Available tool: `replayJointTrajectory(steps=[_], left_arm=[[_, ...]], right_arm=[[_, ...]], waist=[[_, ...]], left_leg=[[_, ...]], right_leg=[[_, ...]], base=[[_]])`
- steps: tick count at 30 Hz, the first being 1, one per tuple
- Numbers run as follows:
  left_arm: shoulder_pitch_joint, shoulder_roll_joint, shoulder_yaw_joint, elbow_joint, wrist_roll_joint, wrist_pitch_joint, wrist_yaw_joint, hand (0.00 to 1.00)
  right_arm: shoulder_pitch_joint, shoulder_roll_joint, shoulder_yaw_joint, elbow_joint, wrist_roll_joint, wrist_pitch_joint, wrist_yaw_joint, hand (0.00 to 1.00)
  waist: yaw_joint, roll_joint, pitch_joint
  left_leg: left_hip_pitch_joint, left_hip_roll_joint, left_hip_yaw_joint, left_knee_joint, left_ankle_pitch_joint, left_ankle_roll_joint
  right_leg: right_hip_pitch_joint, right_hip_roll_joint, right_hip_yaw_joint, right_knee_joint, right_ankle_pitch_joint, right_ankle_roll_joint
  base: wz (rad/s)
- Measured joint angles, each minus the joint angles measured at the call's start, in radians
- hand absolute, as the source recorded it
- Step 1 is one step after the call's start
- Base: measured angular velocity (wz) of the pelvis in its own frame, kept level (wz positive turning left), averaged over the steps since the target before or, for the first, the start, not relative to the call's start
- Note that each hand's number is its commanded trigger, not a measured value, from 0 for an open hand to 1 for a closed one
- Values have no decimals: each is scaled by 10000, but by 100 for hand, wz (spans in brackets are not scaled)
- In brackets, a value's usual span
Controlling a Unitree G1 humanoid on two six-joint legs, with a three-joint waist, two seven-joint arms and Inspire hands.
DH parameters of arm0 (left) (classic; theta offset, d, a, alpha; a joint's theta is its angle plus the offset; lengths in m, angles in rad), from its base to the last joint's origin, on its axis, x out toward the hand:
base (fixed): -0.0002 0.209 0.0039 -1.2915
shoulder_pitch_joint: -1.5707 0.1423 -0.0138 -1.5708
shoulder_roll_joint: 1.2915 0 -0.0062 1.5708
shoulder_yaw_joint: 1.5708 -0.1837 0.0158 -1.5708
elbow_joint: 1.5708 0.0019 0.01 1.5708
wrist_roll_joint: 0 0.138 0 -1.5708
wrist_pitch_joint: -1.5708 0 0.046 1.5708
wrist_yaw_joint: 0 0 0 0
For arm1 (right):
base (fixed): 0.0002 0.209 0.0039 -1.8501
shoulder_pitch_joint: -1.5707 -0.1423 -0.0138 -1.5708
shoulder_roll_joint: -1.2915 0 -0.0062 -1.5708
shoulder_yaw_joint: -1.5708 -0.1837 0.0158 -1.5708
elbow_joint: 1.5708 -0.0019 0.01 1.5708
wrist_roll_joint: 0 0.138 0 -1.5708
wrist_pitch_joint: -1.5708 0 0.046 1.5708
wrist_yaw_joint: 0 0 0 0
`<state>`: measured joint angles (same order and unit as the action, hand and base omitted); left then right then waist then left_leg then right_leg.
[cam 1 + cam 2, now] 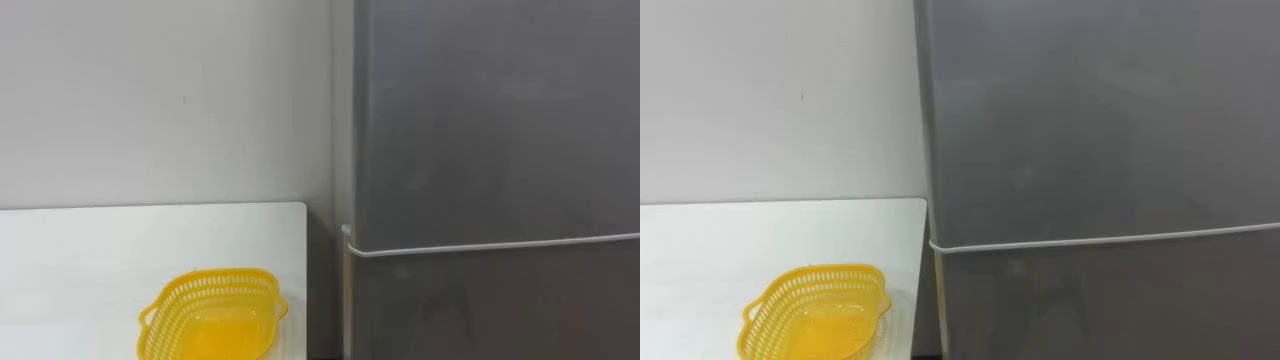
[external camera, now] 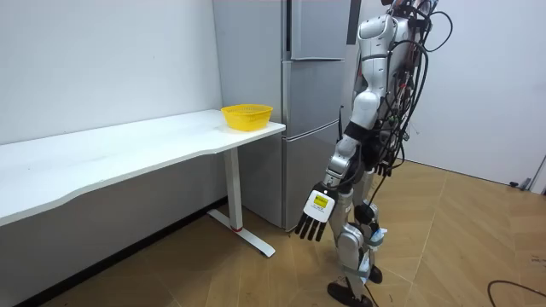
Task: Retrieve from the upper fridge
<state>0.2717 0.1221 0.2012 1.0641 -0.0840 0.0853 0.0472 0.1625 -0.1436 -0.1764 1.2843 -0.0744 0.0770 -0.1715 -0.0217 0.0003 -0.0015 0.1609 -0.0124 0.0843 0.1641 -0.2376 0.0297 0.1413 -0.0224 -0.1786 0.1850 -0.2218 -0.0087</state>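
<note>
- While the fridge is faced from close by, the white table is seen at the far left of the eye views, set against the wall.
- Near the table's right-hand end, a yellow basket is seen standing upright. It looks empty and is likely meant to take the thing once it is out.
- Just right of the table edge, the grey fridge is seen. Its upper door is shut, and a pale seam runs across below it, marking it off from the door beneath.
- The thing to be fetched cannot be seen. It is judged to be behind that shut upper door, so nothing can be said of its shape or where it sits on the shelf.
- Further right, in the room view, the robot is seen standing upright on the wooden floor before the fridge. The left hand hangs low at its side with its fingers straight and loose, and nothing is held in it.
- The step in hand is judged to be the very first, the approach, as the door has not yet been touched.
- Next, a hand must be raised to the upper door's edge and the door swung wide, with room left so that the body is not struck.
</note>
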Motion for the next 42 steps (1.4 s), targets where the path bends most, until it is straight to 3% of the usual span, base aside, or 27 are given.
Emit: replayJointTrajectory(steps=[17, 26, 35, 38, 42], left_arm=[[86, 0, -1, 115, 2, 0, -34, 0], [-49, -3, 62, 166, -31, 0, 429, 0], [-152, -55, 709, -152, -1682, -148, 1888, 0], [-111, -62, 1334, -863, -1796, -316, 2605, 0], [-75, -63, 1532, -2312, -1715, -555, 3439, 0]], right_arm=[[58, -1, -2, 4, 43, 40, 16, 0], [156, 0, 1, -1, 264, 96, 0, 0], [158, -5, -22, -49, 389, 19, 1, 0], [177, -8, -35, -58, 184, -69, 2, 0], [181, -43, -51, -392, -160, -140, 1, 0]], waist=[[-30, 4, 18], [-2, -8, 16], [26, -28, 18], [55, -18, 22], [58, 4, 21]], left_leg=[[45, 6, 15, -5, 0, 0], [8, -5, -59, -1, 0, 0], [88, 7, -26, 0, 0, 0], [164, 9, -52, -5, 0, 0], [55, 7, -154, -47, -4, 1]], right_leg=[[-43, 40, 50, -9, -3, 3], [-60, -30, -9, 13, -7, 11], [3, 51, 54, 0, -4, 5], [39, 58, 78, -1, -3, 4], [-51, 60, 22, -13, 3, 8]], base=[[0], [1], [0], [0], [4]])
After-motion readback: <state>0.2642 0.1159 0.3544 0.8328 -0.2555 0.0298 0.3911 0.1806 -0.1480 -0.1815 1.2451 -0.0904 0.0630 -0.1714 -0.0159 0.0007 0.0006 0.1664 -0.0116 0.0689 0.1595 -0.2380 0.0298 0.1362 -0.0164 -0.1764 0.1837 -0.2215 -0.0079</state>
